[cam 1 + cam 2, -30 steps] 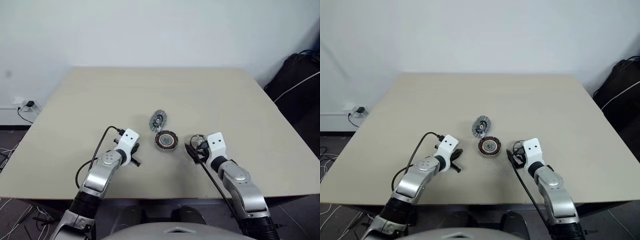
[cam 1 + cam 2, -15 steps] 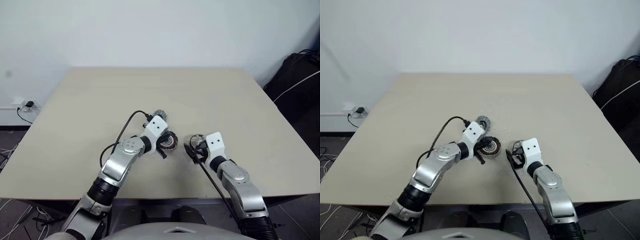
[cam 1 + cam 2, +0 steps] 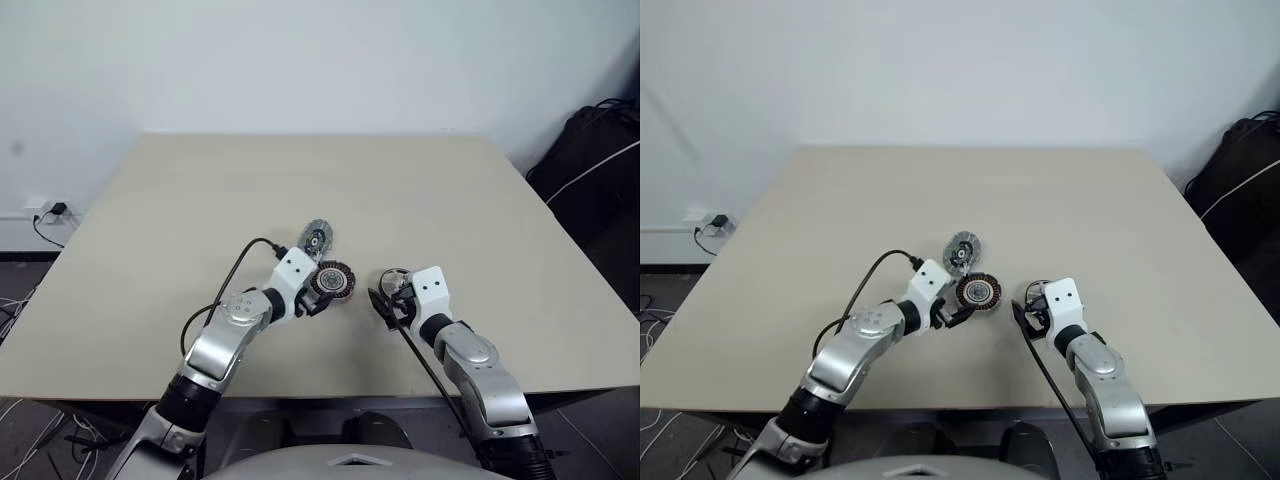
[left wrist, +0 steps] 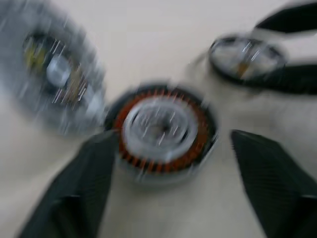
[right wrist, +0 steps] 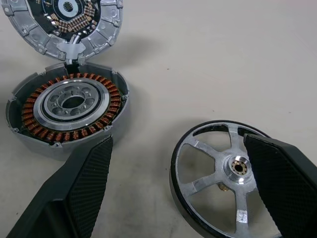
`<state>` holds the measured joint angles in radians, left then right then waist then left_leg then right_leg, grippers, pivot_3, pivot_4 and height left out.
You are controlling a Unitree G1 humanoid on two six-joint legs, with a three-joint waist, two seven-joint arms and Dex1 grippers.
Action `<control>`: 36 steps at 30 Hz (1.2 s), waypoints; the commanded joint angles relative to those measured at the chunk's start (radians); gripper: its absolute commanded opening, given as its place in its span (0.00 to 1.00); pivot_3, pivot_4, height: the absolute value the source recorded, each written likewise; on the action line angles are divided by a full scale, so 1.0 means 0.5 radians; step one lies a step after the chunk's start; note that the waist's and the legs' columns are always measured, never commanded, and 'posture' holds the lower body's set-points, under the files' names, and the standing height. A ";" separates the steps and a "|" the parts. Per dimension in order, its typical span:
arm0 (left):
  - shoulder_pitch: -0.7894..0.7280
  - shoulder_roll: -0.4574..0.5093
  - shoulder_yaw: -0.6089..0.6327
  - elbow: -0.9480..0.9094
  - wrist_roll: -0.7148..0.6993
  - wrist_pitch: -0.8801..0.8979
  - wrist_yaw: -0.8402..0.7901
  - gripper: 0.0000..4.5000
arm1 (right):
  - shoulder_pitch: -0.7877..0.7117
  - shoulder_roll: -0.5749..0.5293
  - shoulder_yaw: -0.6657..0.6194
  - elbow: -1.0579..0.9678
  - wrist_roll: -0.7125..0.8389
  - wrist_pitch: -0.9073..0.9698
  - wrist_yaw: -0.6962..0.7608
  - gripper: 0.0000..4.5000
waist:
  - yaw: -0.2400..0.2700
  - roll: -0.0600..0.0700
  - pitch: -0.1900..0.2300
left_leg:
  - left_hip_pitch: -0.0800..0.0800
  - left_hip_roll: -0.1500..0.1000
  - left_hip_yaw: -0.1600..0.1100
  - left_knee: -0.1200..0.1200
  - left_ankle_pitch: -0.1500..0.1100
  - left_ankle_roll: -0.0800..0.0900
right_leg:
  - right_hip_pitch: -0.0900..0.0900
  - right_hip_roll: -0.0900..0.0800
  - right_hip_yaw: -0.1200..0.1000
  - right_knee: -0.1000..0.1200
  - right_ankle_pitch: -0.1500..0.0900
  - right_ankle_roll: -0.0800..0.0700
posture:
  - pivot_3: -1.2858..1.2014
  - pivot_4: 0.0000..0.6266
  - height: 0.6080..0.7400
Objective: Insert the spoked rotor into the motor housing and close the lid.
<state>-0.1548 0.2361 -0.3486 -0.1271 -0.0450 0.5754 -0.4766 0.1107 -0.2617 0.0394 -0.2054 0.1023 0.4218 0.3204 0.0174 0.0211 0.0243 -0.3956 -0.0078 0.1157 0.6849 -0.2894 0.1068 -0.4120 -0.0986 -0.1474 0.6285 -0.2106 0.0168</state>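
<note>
Housing (image 3: 331,280) as landmark: round, dark, copper windings ringing a silver centre, flat on the table (image 3: 200,200) with its open face up. Lid (image 3: 317,239) just behind the motor housing, touching or nearly touching its far edge, tilted up with the inner face showing. Spoked rotor (image 5: 225,183) lying flat just to the right of the housing, apart from it, hub up.

Left gripper (image 3: 318,297) at the housing's near-left side, claw spread wide with one black finger on either side of the housing's rim; left wrist view smeared, so possibly brushing the rim on one side, hard to say. Nothing held. Right gripper (image 5: 178,141) to the right of the housing, claw likewise spread wide around the rotor, one finger between rotor and housing, the other past the rotor's far rim; no squeeze on it yet.

Step in hand, as judged: steady the housing with the left, pick up the rotor with the right.

- Close the left claw gently on the housing's outer wall, not on the windings.
- Keep clear of the lid so as not to knock it shut early.
- Pinch the rotor across its rim, level, hub centred.
- Lift straight, carry over the silver centre, lower square; no forcing if tilted, as likely to jam.
- Only then fold the lid down.
</note>
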 commanded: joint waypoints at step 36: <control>0.003 -0.067 0.228 0.393 0.156 -0.111 0.335 0.67 | -0.071 0.013 0.022 -0.023 0.009 -0.042 -0.004 1.00 | 0.005 0.000 0.001 | 0.000 0.000 0.000 0.000 0.000 0.000 | 0.000 -0.001 -0.001 0.000 0.001 0.001 | 0.52 0.00 1.00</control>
<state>-0.1422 0.1987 -0.2328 0.1004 0.0214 0.5139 -0.3086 0.0845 -0.2595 0.0625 -0.1728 0.1018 0.4182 0.3237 0.0199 0.0210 0.0246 -0.3956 -0.0080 0.1156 0.6849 -0.2894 0.1066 -0.4121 -0.0990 -0.1478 0.6285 -0.2104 0.0172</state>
